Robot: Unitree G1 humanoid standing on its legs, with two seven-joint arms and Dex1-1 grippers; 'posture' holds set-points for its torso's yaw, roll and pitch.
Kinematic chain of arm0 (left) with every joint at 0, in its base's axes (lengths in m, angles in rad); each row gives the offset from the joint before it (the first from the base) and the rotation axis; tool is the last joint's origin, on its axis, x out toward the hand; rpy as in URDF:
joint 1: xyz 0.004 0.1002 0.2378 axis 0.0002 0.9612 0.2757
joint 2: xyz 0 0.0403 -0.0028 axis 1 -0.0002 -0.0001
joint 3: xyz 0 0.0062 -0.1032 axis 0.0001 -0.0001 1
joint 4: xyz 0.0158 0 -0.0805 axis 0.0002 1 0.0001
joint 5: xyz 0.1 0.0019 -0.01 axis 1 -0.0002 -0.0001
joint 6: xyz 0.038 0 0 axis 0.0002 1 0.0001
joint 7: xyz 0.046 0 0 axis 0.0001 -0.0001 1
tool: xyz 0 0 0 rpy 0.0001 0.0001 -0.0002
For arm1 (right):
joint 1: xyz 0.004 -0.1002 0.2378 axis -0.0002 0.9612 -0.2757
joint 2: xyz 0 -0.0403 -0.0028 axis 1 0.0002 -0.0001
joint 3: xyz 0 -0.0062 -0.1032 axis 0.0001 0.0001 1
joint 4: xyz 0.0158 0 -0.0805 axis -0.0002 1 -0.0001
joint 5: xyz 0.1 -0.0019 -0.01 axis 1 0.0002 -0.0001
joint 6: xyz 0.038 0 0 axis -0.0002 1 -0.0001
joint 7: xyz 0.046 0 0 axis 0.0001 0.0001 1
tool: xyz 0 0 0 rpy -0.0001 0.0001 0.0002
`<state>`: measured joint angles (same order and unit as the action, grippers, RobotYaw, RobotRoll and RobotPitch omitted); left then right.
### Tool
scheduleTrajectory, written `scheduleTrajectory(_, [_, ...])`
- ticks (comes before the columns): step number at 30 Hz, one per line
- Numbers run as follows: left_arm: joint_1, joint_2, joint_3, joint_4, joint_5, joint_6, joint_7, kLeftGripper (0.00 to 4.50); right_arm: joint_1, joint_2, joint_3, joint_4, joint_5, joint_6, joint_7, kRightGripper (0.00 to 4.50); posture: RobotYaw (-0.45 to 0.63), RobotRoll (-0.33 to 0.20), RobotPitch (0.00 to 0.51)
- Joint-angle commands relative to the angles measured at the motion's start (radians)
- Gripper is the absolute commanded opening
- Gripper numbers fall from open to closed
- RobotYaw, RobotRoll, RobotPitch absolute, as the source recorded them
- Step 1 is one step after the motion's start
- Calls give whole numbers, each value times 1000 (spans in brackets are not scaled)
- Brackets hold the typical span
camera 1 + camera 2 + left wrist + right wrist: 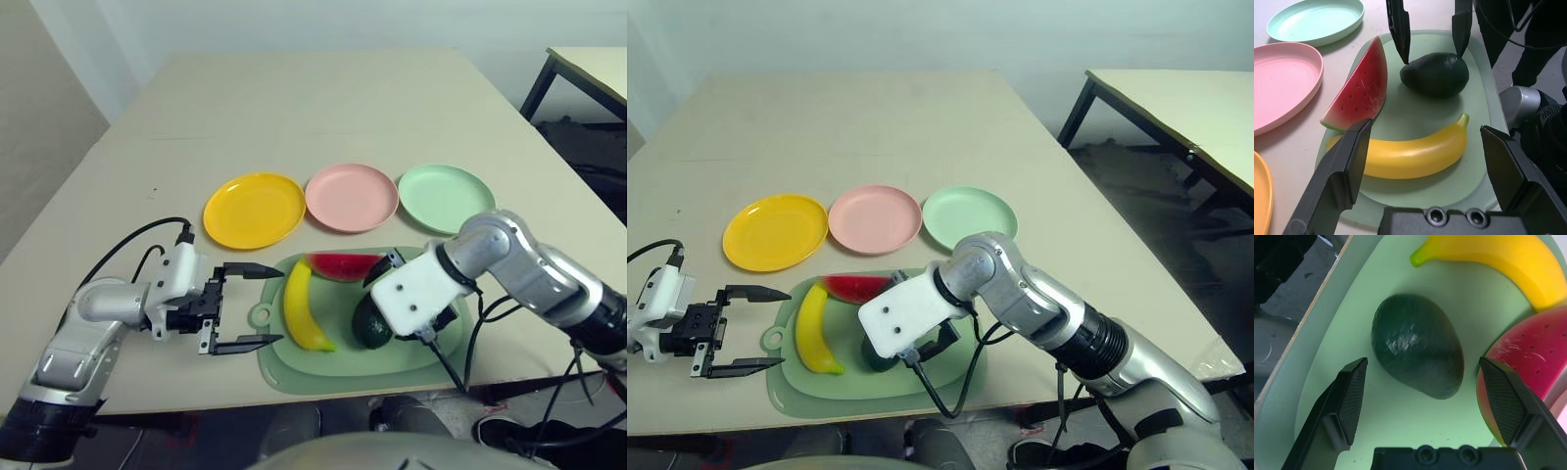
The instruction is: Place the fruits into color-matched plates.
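- Head camera, left eye: my right gripper point(390, 268) hangs over the cutting mat point(294, 377), right above the dark green avocado point(370, 328), so I judge that arm far the nearer for the pick. The left gripper point(250, 305) waits off the mat's handle side, fingers apart and empty, pointing across at the banana point(302, 308). The watermelon wedge point(343, 265) lies along the mat's far edge. All three fruits sit on the mat.
- Head camera, right eye: beyond the mat stand the yellow plate point(774, 232), pink plate point(874, 218) and mint green plate point(968, 216) in a row, touching or nearly so — none holds a fruit. The green one, the avocado's match, is the nearest to my right arm.
- Left wrist camera: my own fingers frame the banana, whose long axis lies crosswise between them. Past it I see the right gripper's two fingertips coming down either side of the avocado, not yet touching it.
- Right wrist camera: the avocado sits between my spread fingers, its long axis slanted to the line across them rather than square — I'd judge a close here catches it on the skew. The wedge is close to one finger point(1506, 404).
- No brand, label or writing that I can read in any view.
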<state>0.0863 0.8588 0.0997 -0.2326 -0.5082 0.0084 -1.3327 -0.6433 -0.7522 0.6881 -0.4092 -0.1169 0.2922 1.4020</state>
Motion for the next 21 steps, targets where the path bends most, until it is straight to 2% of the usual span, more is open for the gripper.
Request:
scheduleTrajectory(1, [0, 7, 10, -8, 1, 7, 2, 4500, 17, 9, 10, 18, -18, -23, 2, 4485, 65, 0, 37])
scheduleTrajectory(21, [11, 12, 20, -12, -1, 11, -2, 4500, 69, 77, 21, 31, -46, -73, 14, 4485, 73, 0, 38])
